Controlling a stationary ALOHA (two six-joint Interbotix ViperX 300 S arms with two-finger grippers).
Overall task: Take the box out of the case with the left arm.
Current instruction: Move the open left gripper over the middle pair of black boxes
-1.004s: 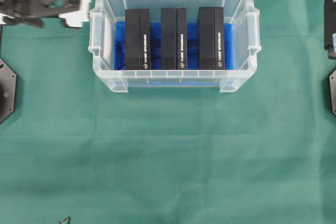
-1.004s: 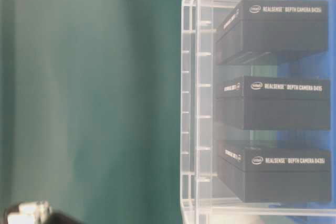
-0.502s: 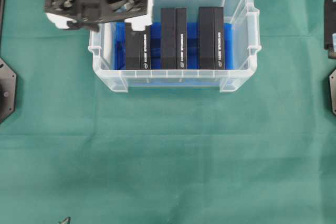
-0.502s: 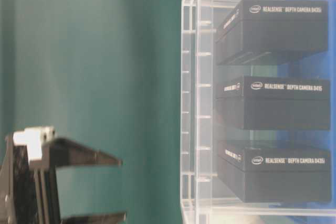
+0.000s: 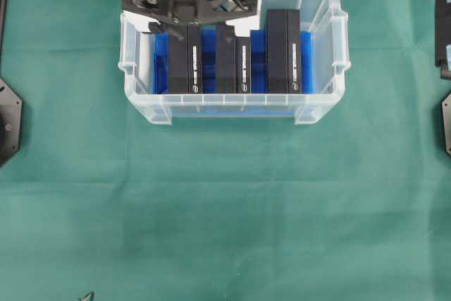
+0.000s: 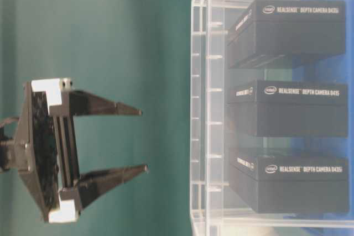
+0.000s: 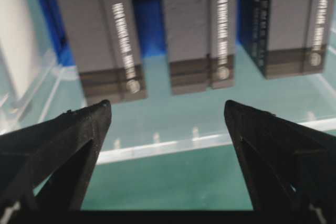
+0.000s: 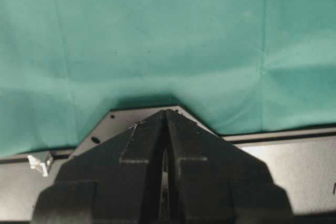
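The case [image 5: 232,107] is a clear bin with a blue bottom at the back middle of the green cloth. Three black boxes stand in it: left box [image 5: 184,58], middle box [image 5: 234,61] and right box [image 5: 283,51]. My left gripper [image 5: 189,25] hovers over the case's back left part and hides the far ends of the left and middle boxes. It is open and empty. In the left wrist view its fingertips [image 7: 102,109] frame the left box [image 7: 100,30] and middle box [image 7: 197,24]. The table-level view shows the left gripper [image 6: 144,140] apart from the case [image 6: 202,109]. My right gripper [image 8: 165,113] is shut and empty, over a black plate.
Green cloth [image 5: 225,209] covers the table. Black base plates sit at the left edge [image 5: 7,121] and the right edge [image 5: 445,125]. Part of the right arm [image 5: 444,22] shows at the far right, away from the case.
The left gripper has swung right, from outside the case's back left corner to over its back left part. It stayed open. The boxes and the right arm have not moved.
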